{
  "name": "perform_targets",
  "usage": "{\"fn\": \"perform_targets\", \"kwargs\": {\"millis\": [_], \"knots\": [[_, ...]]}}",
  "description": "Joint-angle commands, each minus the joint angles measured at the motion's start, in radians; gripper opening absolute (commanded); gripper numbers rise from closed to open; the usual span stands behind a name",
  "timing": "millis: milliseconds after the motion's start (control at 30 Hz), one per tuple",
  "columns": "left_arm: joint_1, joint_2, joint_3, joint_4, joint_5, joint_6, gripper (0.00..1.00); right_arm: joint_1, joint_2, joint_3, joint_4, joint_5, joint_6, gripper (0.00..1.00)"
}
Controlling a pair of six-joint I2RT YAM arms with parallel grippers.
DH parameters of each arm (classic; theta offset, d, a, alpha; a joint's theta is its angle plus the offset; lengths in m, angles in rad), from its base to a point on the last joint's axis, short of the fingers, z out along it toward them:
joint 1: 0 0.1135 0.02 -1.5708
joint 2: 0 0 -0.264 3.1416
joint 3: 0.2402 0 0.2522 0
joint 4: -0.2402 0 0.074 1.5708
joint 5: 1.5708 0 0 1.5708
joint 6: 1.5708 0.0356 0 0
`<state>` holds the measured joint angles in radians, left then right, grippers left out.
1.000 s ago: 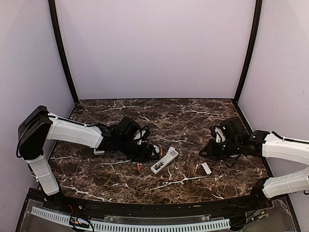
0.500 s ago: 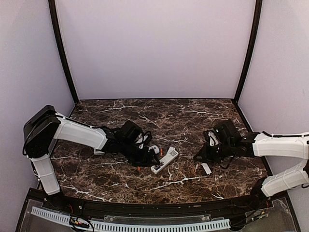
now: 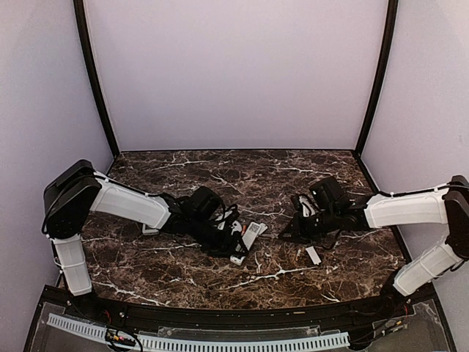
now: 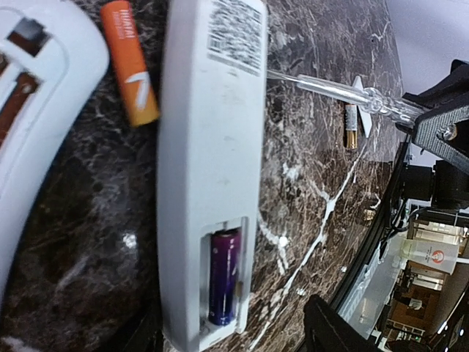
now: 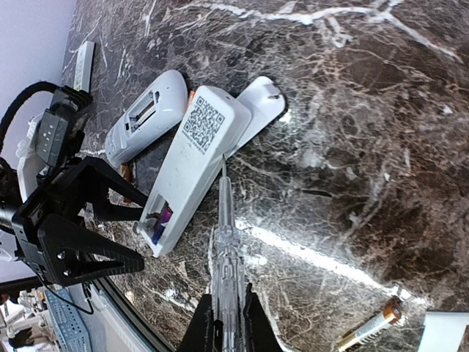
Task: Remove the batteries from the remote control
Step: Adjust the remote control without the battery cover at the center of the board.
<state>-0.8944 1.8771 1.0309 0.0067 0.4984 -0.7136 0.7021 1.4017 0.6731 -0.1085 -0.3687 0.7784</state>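
on the marbled surface, top view: remote control lies with its long axis running near-left to far-right; left pincer at its near end, right pincer just right of it.
left wrist view: purple battery sits lengthwise in the open compartment; orange battery lies loose beside the remote.
right wrist view: left pincer spread wide, empty, around the compartment end; right pincer clamped on clear pick, tip against the remote's edge.

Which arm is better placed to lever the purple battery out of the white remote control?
Probably right: the right gripper is shut on a clear pointed plastic tool aimed at the white remote control. The left gripper stands open beside its purple battery.
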Motion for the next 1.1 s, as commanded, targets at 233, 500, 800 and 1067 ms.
{"fn": "perform_targets", "kwargs": {"millis": [233, 500, 800, 1067], "knots": [[-0.053, 0.078, 0.081, 0.031, 0.086, -0.006, 0.64, 0.074, 0.131, 0.114, 0.060, -0.067, -0.067, 0.00], [-0.070, 0.115, 0.124, 0.042, 0.115, -0.003, 0.64, 0.111, 0.144, 0.142, 0.040, -0.099, -0.098, 0.00], [-0.074, 0.088, 0.163, -0.053, 0.046, 0.002, 0.64, 0.131, 0.096, 0.141, -0.008, -0.048, -0.135, 0.00], [-0.070, -0.101, 0.104, -0.174, -0.157, 0.009, 0.71, 0.103, -0.012, 0.209, -0.141, 0.122, -0.199, 0.00]]}}
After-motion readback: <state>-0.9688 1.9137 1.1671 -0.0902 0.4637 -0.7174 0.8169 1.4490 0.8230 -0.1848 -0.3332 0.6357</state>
